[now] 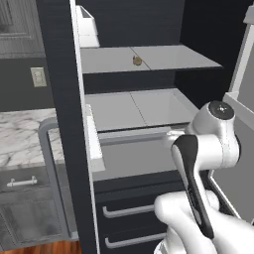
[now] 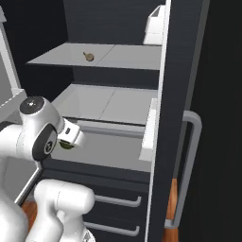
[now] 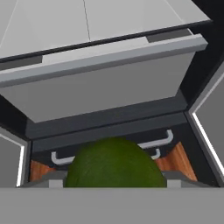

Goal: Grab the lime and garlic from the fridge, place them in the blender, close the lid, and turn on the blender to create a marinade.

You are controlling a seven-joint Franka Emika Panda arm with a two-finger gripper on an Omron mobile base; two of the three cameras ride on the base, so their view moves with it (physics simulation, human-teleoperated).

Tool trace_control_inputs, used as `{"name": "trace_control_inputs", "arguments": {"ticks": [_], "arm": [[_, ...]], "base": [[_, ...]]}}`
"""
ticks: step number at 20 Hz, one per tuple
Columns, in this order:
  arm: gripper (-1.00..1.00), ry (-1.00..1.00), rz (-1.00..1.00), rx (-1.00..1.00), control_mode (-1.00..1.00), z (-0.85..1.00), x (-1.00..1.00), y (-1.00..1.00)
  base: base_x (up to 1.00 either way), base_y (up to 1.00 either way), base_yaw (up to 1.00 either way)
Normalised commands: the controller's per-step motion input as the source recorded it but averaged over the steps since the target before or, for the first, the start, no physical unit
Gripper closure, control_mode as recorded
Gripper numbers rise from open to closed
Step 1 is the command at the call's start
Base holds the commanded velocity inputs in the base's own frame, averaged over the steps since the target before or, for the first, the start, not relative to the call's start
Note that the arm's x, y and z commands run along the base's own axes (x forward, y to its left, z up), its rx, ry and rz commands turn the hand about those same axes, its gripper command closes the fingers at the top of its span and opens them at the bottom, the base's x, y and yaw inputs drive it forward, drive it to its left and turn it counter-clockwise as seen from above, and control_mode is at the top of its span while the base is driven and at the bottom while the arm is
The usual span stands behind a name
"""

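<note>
Stage: first item secured, outside the open fridge (image 2: 182,71). The gripper (image 2: 67,144) is closed on the lime (image 3: 114,164), which sits between its fingers in front of the lowest pale shelf's front edge. The garlic (image 1: 137,60) lies on the upper shelf, near its middle seam, well above the gripper. Judged remaining: lime to blender, garlic fetched, lid closed, blender switched on.
</note>
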Motion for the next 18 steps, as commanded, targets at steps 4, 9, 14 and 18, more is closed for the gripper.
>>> {"name": "trace_control_inputs", "arguments": {"ticks": [4, 9, 14, 18], "arm": [[1.00, 0.01, 0.02, 0.00, 1.00, 0.04, -0.25, 0.05], [1.00, 0.00, 0.00, 0.00, 1.00, 0.00, 0.00, 0.00], [1.00, 0.00, 0.00, 0.00, 1.00, 0.00, 0.00, 0.00], [1.00, 0.00, 0.00, 0.00, 1.00, 0.00, 0.00, 0.00]], "base": [[-0.75, 0.16, 0.09], [-1.00, 0.19, 0.18], [-1.00, 0.39, 0.31], [-0.92, 0.38, 0.47]]}}
